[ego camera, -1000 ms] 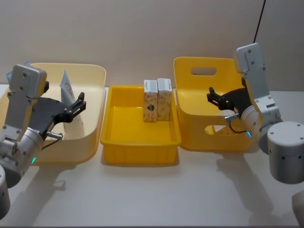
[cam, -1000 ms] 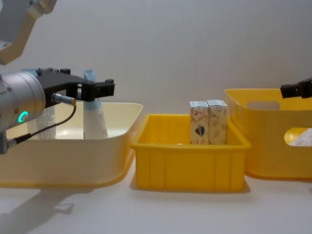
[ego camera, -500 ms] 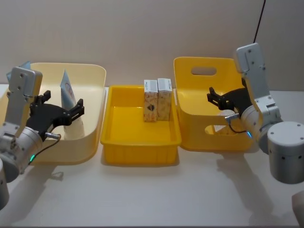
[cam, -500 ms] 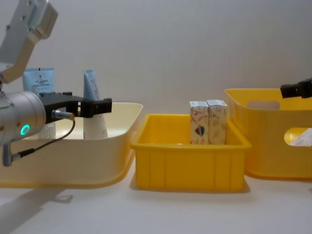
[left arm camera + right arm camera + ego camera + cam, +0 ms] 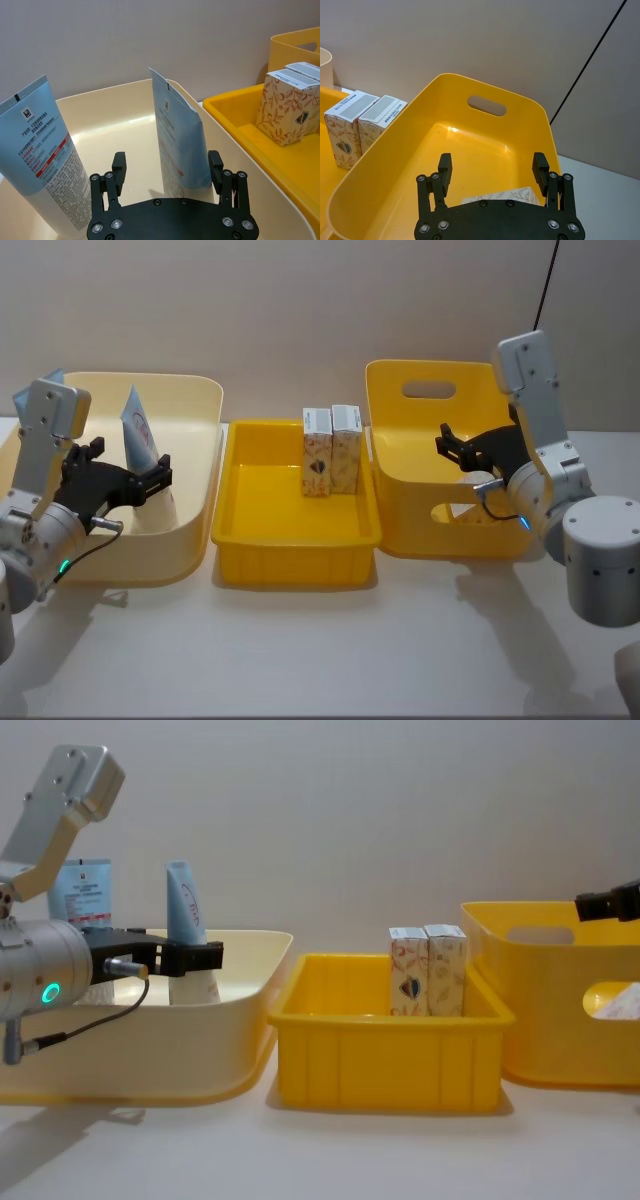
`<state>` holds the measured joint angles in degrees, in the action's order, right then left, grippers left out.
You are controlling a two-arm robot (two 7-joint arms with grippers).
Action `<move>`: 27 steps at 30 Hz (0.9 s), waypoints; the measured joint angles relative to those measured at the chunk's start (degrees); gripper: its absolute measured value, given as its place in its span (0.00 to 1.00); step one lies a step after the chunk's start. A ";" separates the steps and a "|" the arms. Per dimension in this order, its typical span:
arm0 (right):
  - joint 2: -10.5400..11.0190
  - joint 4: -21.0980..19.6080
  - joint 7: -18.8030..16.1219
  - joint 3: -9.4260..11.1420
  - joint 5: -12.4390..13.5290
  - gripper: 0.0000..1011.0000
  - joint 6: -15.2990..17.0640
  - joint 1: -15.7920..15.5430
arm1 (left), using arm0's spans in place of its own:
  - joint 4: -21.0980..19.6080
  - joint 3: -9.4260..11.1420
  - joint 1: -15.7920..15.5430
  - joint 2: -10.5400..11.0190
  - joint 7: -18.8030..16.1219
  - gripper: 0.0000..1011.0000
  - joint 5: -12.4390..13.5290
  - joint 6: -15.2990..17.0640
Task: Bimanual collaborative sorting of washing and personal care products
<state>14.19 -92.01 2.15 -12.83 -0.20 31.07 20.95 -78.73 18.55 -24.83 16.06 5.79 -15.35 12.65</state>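
Note:
Two pale-blue tubes stand in the cream bin (image 5: 195,502) on the left: one near its right wall (image 5: 137,430) (image 5: 180,145) (image 5: 185,915), the other at the far left (image 5: 45,160) (image 5: 85,890). My left gripper (image 5: 128,465) (image 5: 167,161) (image 5: 175,957) is open just short of the nearer tube, holding nothing. Two cream cartons (image 5: 332,450) (image 5: 428,970) (image 5: 362,122) stand upright side by side in the middle yellow tray (image 5: 290,550). My right gripper (image 5: 455,445) (image 5: 491,165) hangs open over the tall yellow bin (image 5: 450,530), where another carton (image 5: 505,196) lies.
The three containers stand in a row, almost touching. The tall yellow bin has handle slots (image 5: 487,106) in its walls. Bare table (image 5: 320,650) runs in front of the row. A plain wall is behind.
My left gripper has moved forward and down toward the nearer tube, which still stands in the cream bin. The right arm has not moved.

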 joint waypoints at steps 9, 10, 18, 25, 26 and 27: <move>0.00 0.00 0.00 0.00 0.00 0.99 0.00 0.00 | 1.15 0.05 -0.72 -0.04 0.39 0.97 0.18 0.44; 0.00 0.00 0.00 0.00 0.00 0.99 0.00 0.00 | 1.28 0.06 -0.81 -0.05 0.44 0.95 0.20 0.51; 0.00 0.00 0.00 0.00 0.00 0.99 0.00 0.00 | 1.74 0.10 -1.14 -0.09 0.59 0.72 0.29 0.68; 0.00 0.00 0.00 0.00 0.00 0.99 0.00 0.00 | 1.93 0.10 -1.26 -0.10 0.66 0.52 0.32 0.76; 0.00 0.00 0.00 0.00 0.00 0.99 0.00 0.00 | 1.96 0.10 -1.29 -0.11 0.68 0.48 0.33 0.76; 0.00 0.00 0.00 0.00 0.00 0.99 0.00 0.00 | 1.98 0.10 -1.30 -0.11 0.68 0.48 0.33 0.76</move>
<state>14.19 -92.01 2.15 -12.83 -0.20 31.07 20.95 -76.75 18.65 -26.13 15.95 6.47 -15.01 13.42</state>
